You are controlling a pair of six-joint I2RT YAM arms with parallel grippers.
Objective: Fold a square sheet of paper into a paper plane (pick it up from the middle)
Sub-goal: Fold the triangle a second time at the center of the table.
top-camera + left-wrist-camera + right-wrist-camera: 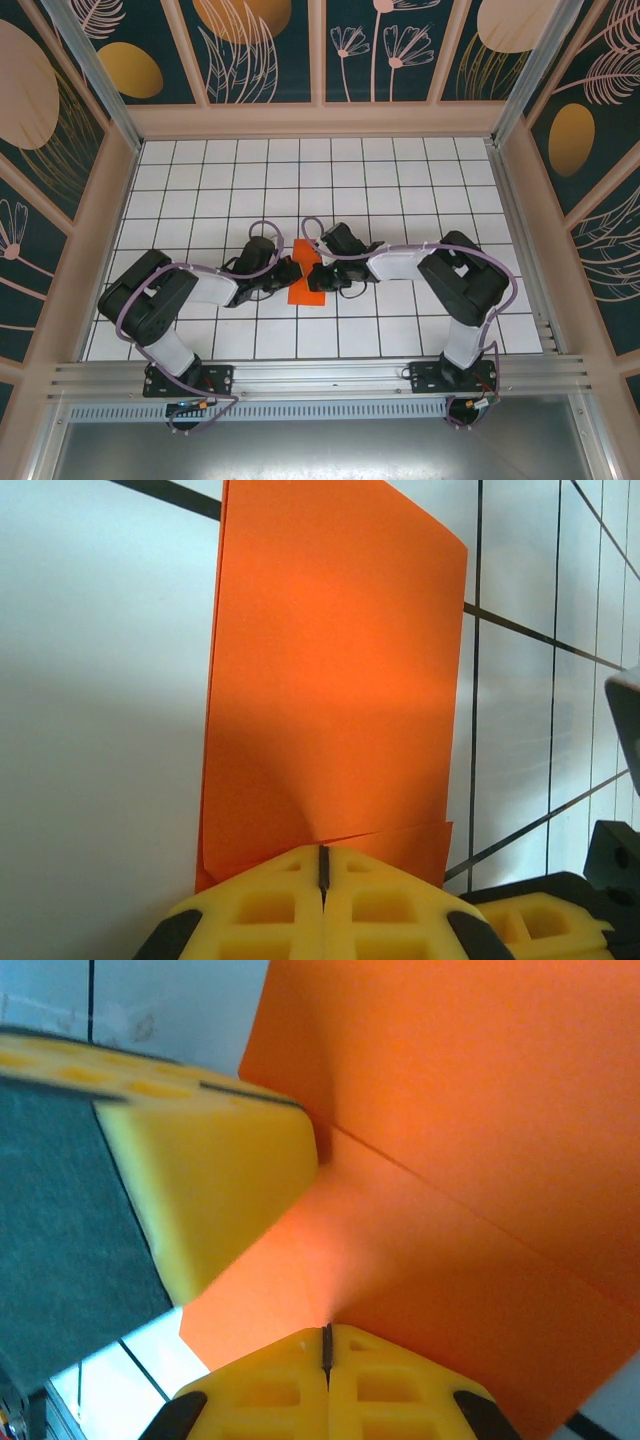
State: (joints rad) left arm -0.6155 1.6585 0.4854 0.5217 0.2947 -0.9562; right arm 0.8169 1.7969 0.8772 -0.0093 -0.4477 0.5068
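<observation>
Top external view: a thin, bright orange-red sheet of paper (304, 272), doubled into a narrow rectangle, lies on the white tiled counter (200, 180) between the two arms. Its long axis runs away from their bases. The left fingers (286, 272) meet its left long edge and the right fingers (322, 279) its right, both equally near. In each wrist view the yellow fingers are clenched on a paper edge.

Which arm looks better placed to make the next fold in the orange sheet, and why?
Probably left. The left gripper is shut mid-edge on the sheet of paper, which spreads unobstructed ahead of it. The right gripper is shut on it too, but crowded by the left's finger.
</observation>
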